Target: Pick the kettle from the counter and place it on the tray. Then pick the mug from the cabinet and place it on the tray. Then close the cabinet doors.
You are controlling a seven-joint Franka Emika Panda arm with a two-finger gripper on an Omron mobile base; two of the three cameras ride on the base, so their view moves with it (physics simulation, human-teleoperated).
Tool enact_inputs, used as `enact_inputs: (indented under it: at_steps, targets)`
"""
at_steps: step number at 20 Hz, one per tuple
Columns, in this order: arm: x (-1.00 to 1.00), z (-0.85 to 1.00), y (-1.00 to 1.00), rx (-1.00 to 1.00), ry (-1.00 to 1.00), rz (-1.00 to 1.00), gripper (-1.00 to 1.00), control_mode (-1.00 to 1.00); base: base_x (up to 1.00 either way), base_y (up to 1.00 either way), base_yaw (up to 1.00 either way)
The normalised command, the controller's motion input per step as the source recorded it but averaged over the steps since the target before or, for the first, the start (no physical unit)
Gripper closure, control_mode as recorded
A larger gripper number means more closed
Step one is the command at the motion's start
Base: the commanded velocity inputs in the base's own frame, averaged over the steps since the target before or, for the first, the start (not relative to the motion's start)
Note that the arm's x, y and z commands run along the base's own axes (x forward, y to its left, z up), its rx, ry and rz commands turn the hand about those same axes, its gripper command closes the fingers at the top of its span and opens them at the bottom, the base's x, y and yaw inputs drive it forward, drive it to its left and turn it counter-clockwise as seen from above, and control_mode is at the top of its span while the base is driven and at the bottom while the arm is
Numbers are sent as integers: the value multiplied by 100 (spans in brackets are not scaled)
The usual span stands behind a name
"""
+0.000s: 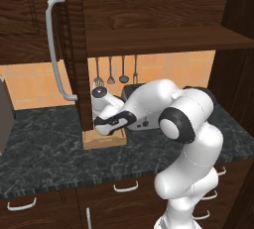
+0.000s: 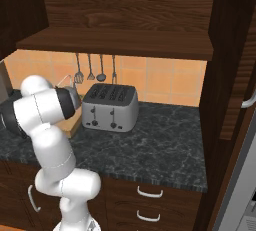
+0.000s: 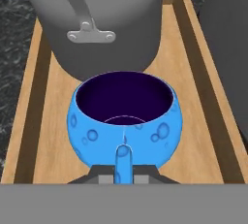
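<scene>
Grip: my gripper (image 3: 124, 172) was clamped on the handle of the mug (image 3: 125, 116), jaws nearly together around that thin blue loop.
Mug: it sat upright over the wood of the tray (image 3: 198, 121), in the near half, mouth up; whether its base was already touching the wood, I could not tell.
Kettle: the kettle (image 3: 97, 22) stood on the same tray just behind the mug, its grey wall very close to the mug's far rim.
Risk, crowding: I judged that any push forward on release could knock the mug against the kettle and shift both.
Risk, release: if the mug was not fully down, letting go could tip it or let it roll toward the tray's low rim.
Risk, withdrawal: pulling back with the loop not cleanly free could drag the mug off the tray onto the counter (image 1: 44, 143).
Surroundings: a toaster (image 2: 110, 107) stood just beside the tray; utensils (image 2: 90, 67) hung on the tiled wall behind.
In the way: the open cabinet door (image 1: 74, 49) with its long grey handle (image 1: 54, 49) hung close beside the tray, so my arm had little room on that side.
Remaining: both doors looked unclosed.
</scene>
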Motion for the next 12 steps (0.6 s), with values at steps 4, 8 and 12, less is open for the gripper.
enact_inputs:
  at_steps: [4, 8, 12]
  targets:
    - [0, -17, 0, 0, 8, 0, 100, -100, 0, 0, 0]
    - [3, -36, 0, 0, 4, 0, 100, -100, 0, 0, 0]
    - [3, -45, 0, 0, 4, 0, 100, -100, 0, 0, 0]
